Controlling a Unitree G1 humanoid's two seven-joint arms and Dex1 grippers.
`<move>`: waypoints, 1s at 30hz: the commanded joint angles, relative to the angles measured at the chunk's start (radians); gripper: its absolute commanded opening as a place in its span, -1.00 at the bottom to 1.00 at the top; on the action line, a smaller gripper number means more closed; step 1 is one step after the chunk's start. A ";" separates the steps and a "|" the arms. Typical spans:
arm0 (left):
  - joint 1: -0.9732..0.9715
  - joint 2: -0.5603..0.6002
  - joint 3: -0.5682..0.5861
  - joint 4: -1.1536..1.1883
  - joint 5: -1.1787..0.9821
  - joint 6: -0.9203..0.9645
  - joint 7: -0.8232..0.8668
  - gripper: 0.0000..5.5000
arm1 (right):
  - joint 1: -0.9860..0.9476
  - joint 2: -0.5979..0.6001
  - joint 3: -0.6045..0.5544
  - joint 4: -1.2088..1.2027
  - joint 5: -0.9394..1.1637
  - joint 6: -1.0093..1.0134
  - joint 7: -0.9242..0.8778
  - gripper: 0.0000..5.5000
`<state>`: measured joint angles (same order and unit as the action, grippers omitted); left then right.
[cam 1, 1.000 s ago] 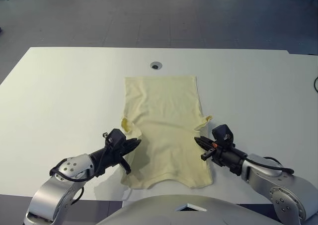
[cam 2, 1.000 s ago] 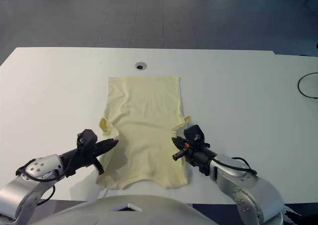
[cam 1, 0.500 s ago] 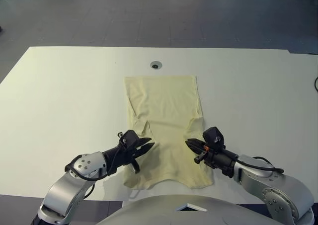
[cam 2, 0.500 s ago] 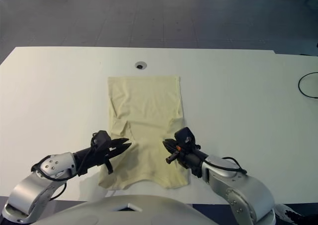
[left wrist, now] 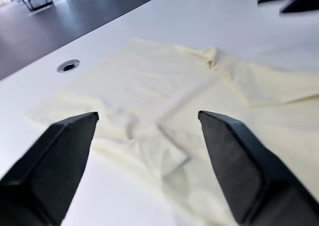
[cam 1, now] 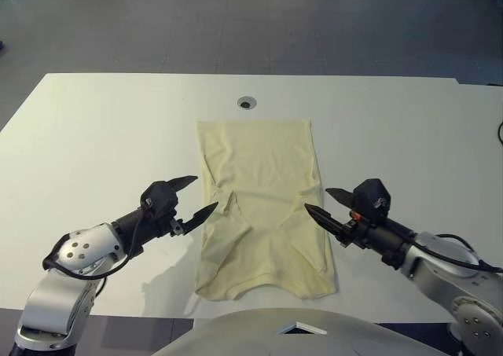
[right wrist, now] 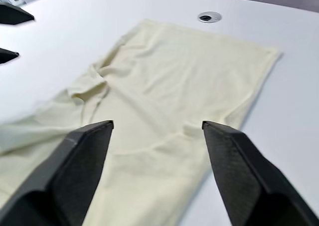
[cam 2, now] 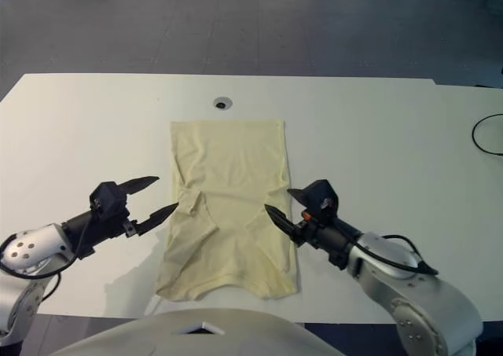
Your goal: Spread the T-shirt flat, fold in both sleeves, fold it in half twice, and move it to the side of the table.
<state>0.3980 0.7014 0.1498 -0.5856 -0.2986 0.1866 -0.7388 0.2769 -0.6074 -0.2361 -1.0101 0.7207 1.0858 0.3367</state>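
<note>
A pale yellow T-shirt [cam 1: 262,195] lies lengthwise on the white table [cam 1: 94,136], with both sleeves folded in over its body and its hem at the far end. My left gripper [cam 1: 206,192] hovers open just off the shirt's left edge, holding nothing. My right gripper [cam 1: 317,199] hovers open over the shirt's right edge, also holding nothing. In the left wrist view the left gripper [left wrist: 147,114] frames the left folded sleeve [left wrist: 164,156]. In the right wrist view the right gripper [right wrist: 157,123] frames the shirt [right wrist: 164,81].
A round cable hole [cam 1: 247,103] sits in the table just beyond the shirt's far edge. A black cable loop [cam 2: 487,136] lies at the table's right edge. Bare table surface stretches to both sides of the shirt. The near table edge runs just below the collar end.
Both grippers carried the sleeves inward onto the shirt's body, then let go, opened wide and drew back outward. The sleeves now lie folded on the shirt.
</note>
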 commanded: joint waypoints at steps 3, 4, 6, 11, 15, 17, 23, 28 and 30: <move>0.116 0.088 0.056 0.196 0.146 -0.539 -0.180 0.76 | 0.252 -0.294 -0.035 0.076 -0.339 -0.470 0.347 0.58; 0.126 0.096 0.059 0.219 0.151 -0.597 -0.197 0.81 | 0.292 -0.312 -0.045 0.104 -0.382 -0.547 0.395 0.63; 0.150 0.115 0.061 0.261 0.155 -0.703 -0.235 0.93 | 0.355 -0.347 -0.070 0.166 -0.473 -0.704 0.474 0.75; 0.173 0.165 0.046 0.377 0.107 -0.916 -0.324 0.96 | 0.427 -0.374 -0.074 0.298 -0.598 -1.005 0.606 0.96; 0.151 0.199 0.024 0.471 0.151 -1.029 -0.344 0.96 | 0.434 -0.376 -0.024 0.371 -0.700 -1.150 0.632 0.96; 0.139 0.203 0.004 0.499 0.178 -1.067 -0.339 0.96 | 0.420 -0.372 0.007 0.393 -0.744 -1.192 0.628 0.96; 0.082 0.179 -0.075 0.561 0.290 -1.149 -0.285 0.96 | 0.377 -0.347 0.108 0.426 -0.871 -1.275 0.586 0.96; 0.067 0.186 -0.137 0.611 0.367 -1.212 -0.236 0.96 | 0.354 -0.331 0.182 0.430 -0.943 -1.306 0.562 0.96; 0.069 0.190 -0.156 0.626 0.375 -1.234 -0.212 0.96 | 0.344 -0.326 0.199 0.435 -0.947 -1.318 0.552 0.96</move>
<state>0.4642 0.8794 0.0196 0.0160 0.0390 -1.0304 -0.9648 0.6299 -0.9417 -0.0594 -0.5872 -0.2066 -0.2227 0.8929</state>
